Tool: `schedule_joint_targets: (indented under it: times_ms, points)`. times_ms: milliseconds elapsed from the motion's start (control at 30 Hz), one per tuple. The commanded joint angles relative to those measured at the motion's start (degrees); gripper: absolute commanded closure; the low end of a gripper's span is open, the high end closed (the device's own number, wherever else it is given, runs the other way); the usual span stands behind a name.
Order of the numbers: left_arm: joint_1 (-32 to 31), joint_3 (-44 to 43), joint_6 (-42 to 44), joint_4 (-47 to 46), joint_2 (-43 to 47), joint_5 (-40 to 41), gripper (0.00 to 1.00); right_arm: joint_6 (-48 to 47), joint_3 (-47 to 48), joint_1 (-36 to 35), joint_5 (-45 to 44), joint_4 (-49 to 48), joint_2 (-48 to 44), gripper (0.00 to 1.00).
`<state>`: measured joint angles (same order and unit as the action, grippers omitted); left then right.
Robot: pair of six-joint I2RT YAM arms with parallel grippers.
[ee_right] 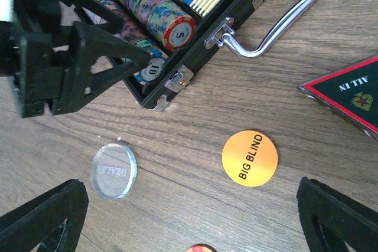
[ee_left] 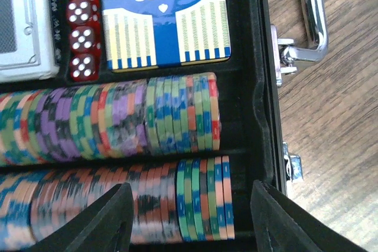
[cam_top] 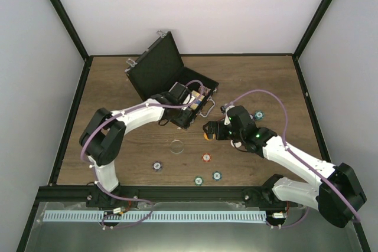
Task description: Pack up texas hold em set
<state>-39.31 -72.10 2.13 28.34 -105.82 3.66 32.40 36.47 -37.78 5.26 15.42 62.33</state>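
From above, we see the black case lying open on the far middle of the table, lid raised. The left gripper reaches into its tray, and the right gripper hangs just in front of the case. Several loose chips lie scattered nearer the arms, well apart from each other.

From the left wrist, we look down on two rows of chips standing on edge in their grooves, with a blue card deck and red dice beyond them. The left fingers stand apart over the nearer row and seem to pinch nothing.

From the right wrist, the right fingers are spread wide and empty above an orange button. A clear dealer button lies to one side, and a triangular marker sits at the frame's edge.

We judge the orange button to be light, hard and smooth. It lies flat on the wood, so it will likely slide if nudged. We would close on opposite points of its rim, with the fingertips low against the table.
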Motion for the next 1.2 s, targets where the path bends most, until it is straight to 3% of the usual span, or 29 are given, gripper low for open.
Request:
schedule_joint_targets:
  times_ms: [0,267,367,600,700,900,1167]
  points:
    - [-0.3,2.1,-1.5,-0.6,6.1,1.3,0.40,-0.6,1.1,0.4,-1.5,1.6,-1.1,0.01]
    - [-0.1,13.6,-18.5,-2.2,24.3,1.4,0.12,-4.8,3.9,-0.2,1.8,4.4,-0.4,0.01]
    - [0.7,20.1,-25.7,-3.3,32.0,2.0,0.01,-4.7,5.8,-4.9,1.4,4.7,0.8,0.01]
    - [10.8,29.6,-32.7,-2.5,41.2,-2.1,0.00,-1.6,13.4,-24.1,-5.5,5.4,15.0,0.01]
    - [13.7,30.3,-33.0,-1.4,42.1,-2.4,0.00,-2.4,17.8,-28.9,-7.7,5.4,22.3,0.12]
    - [14.5,29.9,-34.4,3.6,43.4,3.5,0.00,-6.7,26.4,-34.6,-8.2,4.6,33.6,0.16]
    - [14.8,30.9,-35.8,5.9,45.9,5.4,0.00,-10.1,32.1,-36.9,-8.0,3.7,41.5,0.16]
